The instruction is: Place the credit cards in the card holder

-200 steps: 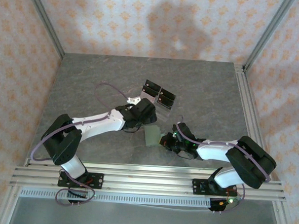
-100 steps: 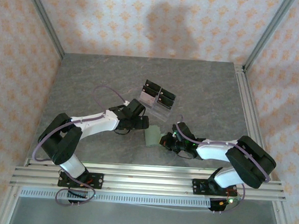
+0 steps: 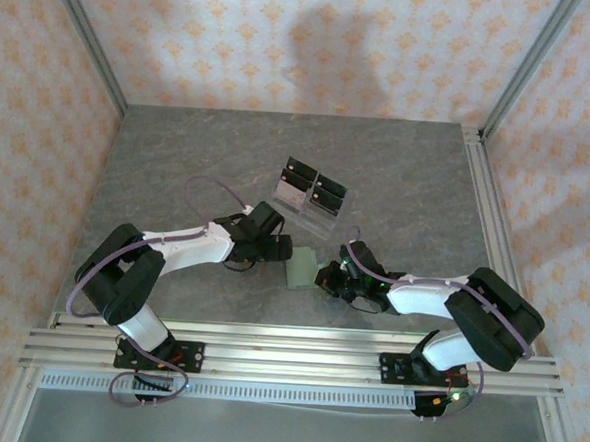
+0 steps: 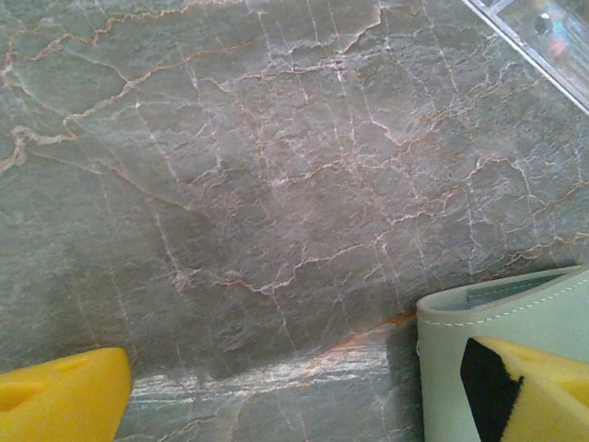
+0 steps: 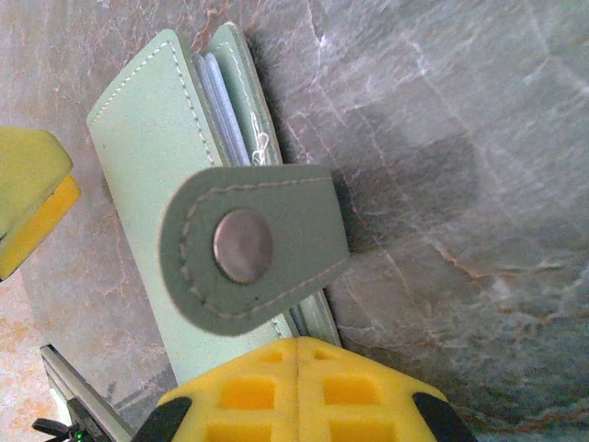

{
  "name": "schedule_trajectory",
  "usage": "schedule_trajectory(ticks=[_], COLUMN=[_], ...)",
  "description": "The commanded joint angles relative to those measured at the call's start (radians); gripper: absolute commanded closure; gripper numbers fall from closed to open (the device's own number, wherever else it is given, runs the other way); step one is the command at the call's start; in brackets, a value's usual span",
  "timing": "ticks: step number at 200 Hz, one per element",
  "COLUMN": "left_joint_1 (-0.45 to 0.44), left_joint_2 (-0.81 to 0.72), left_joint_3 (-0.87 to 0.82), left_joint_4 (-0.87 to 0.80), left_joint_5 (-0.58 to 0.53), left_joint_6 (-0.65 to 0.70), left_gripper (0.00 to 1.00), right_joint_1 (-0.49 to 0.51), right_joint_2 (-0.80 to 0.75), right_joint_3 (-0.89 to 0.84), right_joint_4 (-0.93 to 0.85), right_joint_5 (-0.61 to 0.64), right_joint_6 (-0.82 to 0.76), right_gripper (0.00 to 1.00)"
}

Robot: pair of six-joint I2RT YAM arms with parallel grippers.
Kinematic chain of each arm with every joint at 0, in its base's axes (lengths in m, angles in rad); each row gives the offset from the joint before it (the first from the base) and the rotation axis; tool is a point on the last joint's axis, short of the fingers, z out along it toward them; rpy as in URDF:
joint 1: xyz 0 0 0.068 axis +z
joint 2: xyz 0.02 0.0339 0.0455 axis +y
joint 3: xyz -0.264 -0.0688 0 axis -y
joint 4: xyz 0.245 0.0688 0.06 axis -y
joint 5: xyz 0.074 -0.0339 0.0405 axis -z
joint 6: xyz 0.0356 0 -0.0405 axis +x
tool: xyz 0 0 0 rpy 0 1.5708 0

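Note:
The card holder [image 3: 300, 268] is a sage-green wallet lying between the two arms. Its tab and snap [image 5: 244, 244] stand up toward the right wrist camera. My right gripper [image 5: 299, 382] is shut on the near end of the card holder [image 5: 147, 138], its yellow fingers pressed together. Thin pale edges [image 5: 221, 97] show between the holder's flaps; I cannot tell whether they are credit cards. My left gripper [image 4: 304, 405] is open low over the table. Its right finger [image 4: 543, 391] overlaps the card holder [image 4: 451, 350], and its left finger [image 4: 55, 401] is over bare table.
A clear four-cell stand with black tops [image 3: 312, 194] stands just behind the card holder, and its corner [image 4: 543, 37] shows in the left wrist view. Marbled grey table [image 3: 178, 164] spreads to the left and back. Metal rails [image 3: 287, 356] run along the near edge.
My left gripper has drawn back from the stand toward the near left and dropped beside the card holder. The right gripper has kept its hold.

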Motion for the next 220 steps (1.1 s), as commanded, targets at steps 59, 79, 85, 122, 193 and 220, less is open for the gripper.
schedule_trajectory(ticks=[59,79,85,122,193,220], left_joint_1=[0.006,0.002,-0.002,-0.047,-0.141,-0.149], left_joint_2=[0.05,0.065,0.069,0.115,0.205,0.2], left_joint_3=[-0.015,-0.022,-0.022,0.019,0.102,0.097], left_joint_4=[0.075,0.073,0.07,0.016,-0.106,-0.09], left_joint_5=[0.042,0.039,0.038,-0.007,-0.16,-0.16], left_joint_6=[-0.024,-0.029,-0.029,-0.017,-0.046,-0.058], left_gripper=[0.07,0.08,0.08,0.09,0.09,0.09], right_joint_1=[0.002,0.002,0.002,0.002,-0.087,-0.107], right_joint_2=[0.047,0.05,0.051,0.036,-0.272,-0.243], right_joint_3=[0.003,0.005,0.006,0.04,0.288,0.358], right_joint_4=[-0.083,-0.082,-0.082,-0.112,-0.651,-0.799], right_joint_5=[0.054,0.052,0.053,0.032,0.152,0.203], right_joint_6=[-0.02,-0.019,-0.019,-0.032,-0.23,-0.325], right_gripper=[1.0,1.0,1.0,0.96,0.71,0.66])
